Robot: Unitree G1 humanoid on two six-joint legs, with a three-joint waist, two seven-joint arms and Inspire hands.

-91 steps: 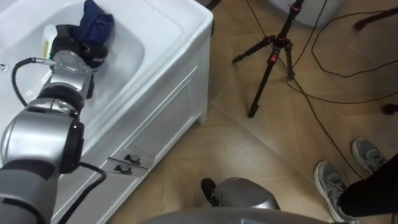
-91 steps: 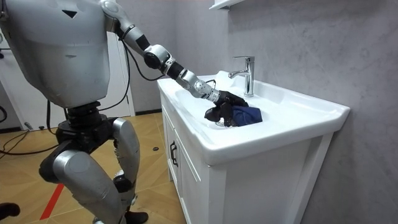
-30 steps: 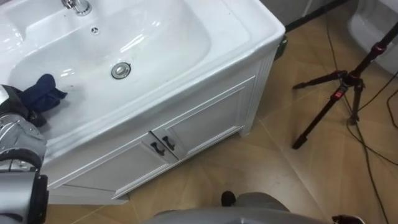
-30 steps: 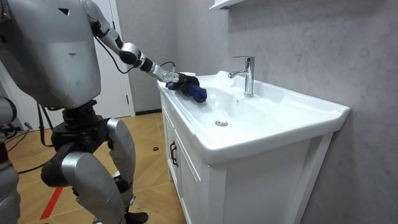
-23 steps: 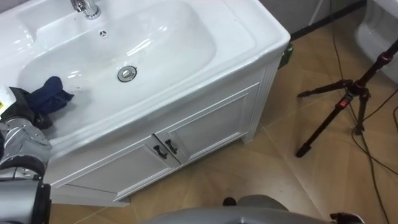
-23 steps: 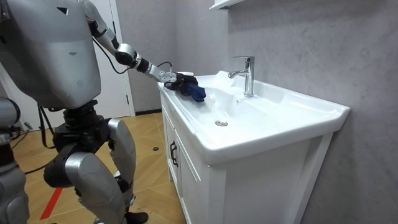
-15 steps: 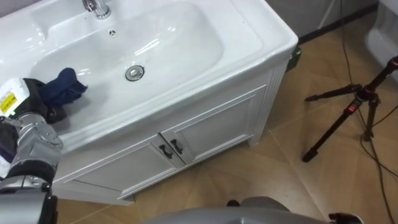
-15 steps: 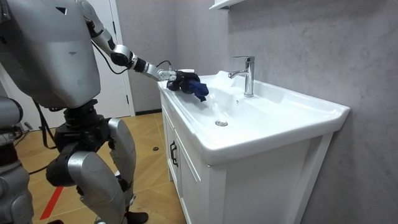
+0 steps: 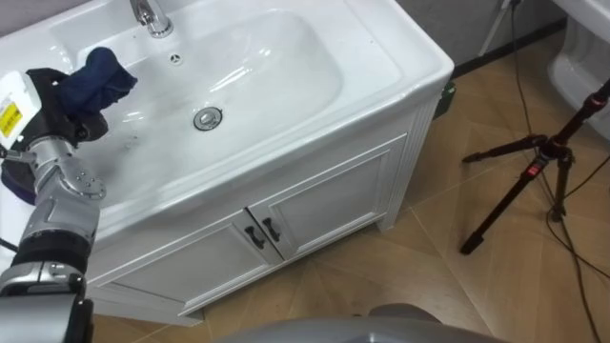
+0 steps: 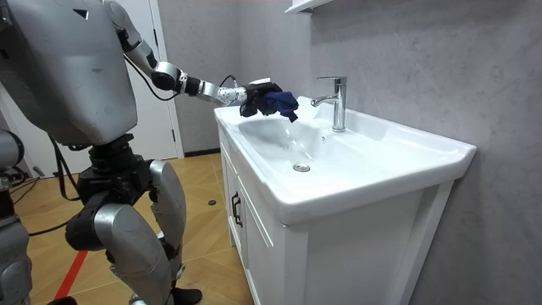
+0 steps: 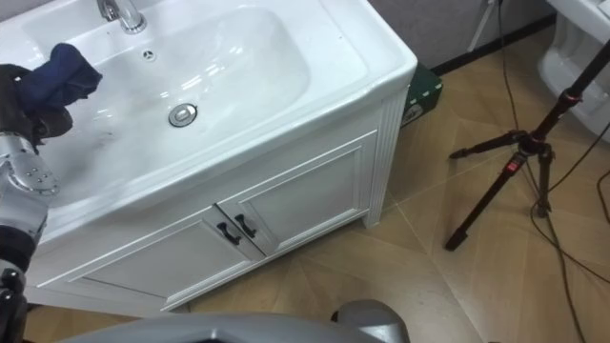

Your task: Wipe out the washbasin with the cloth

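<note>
Over the back-left corner of the basin (image 9: 400, 59), the left hand (image 9: 52, 103) has its dark fingers curled round a bunched-up navy cloth (image 9: 103, 69). It's a proper clamp on the wad, with a loose tail of fabric flopping out toward the tap (image 9: 148, 15). In the room view the cloth hangs in the air above the rim and isn't touching the porcelain, so right now nothing is actually being wiped.

My read is that the wiping is finished, with the rag carried up and away to be put down. The next move calls for carrying the cloth further left, away from the bowl. Then the hand would let go of it beside the basin. The tap is near the hand, so I'd watch that the loose tail doesn't snag on it. How much of the bowl has been covered I honestly can't tell, since the white surface looks glossy everywhere, with just a few faint marks on the left slope.

The basin sits on a white vanity with two cabinet doors (image 9: 319, 195) and small dark handles (image 9: 259, 232). The robot stands in front of the vanity with its left arm stretched out over it.

As for the room, it has a wood-pattern floor (image 9: 381, 276), a grey wall behind the sink and a white door (image 10: 165, 93) past the robot. There's also a black tripod (image 9: 534, 171) with cables trailing about, and a green box (image 11: 420, 93) tucked at the vanity's far corner.
</note>
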